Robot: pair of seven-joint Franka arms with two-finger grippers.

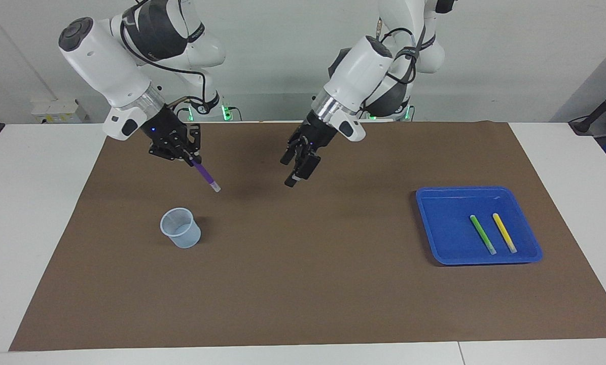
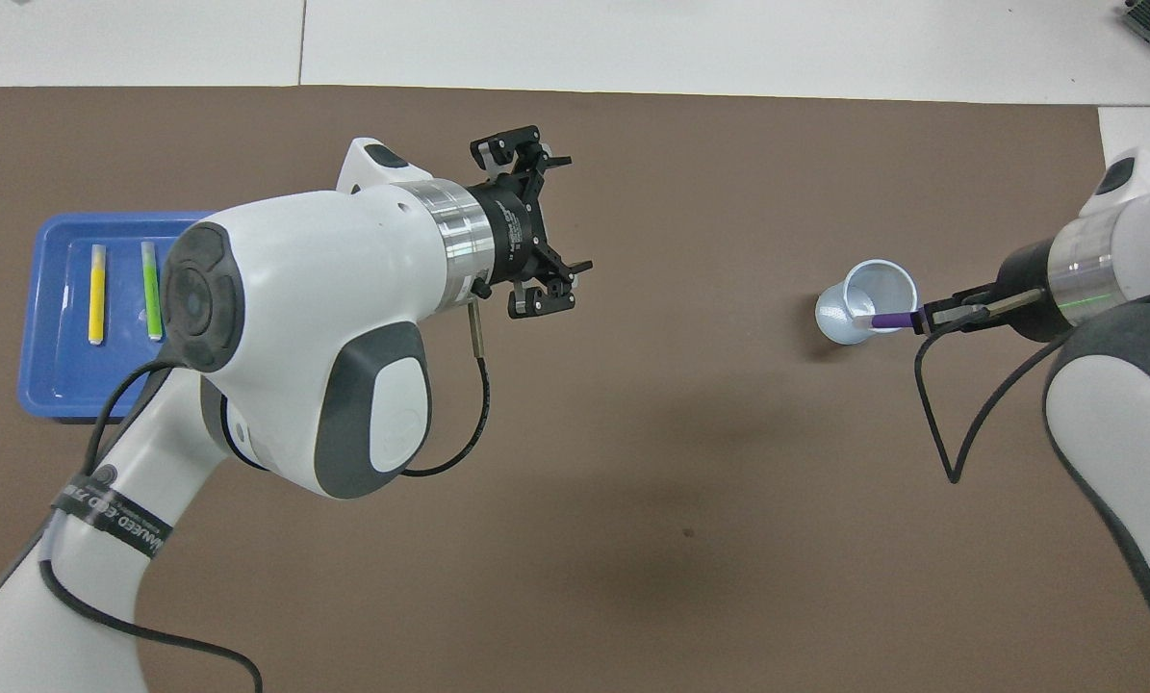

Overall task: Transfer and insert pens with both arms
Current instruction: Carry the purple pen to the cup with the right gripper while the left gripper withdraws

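Purple pen point(image 1: 205, 175) slants cap-down in right gripper point(image 1: 190, 158) – left gripper point(image 1: 298, 167) wide, empty.

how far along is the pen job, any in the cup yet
None is in the cup yet. In hand: the right tool holds the purple pen in the air over the mat near the cup, pale end down. The left tool hangs open over the mat. Left: the green pen and yellow pen lie in the blue tray.

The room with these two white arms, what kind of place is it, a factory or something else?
Probably a robotics lab, not a factory: two arms bolted at one table covered by a brown mat, practising with marker pens in a blue tray and a small plastic cup.
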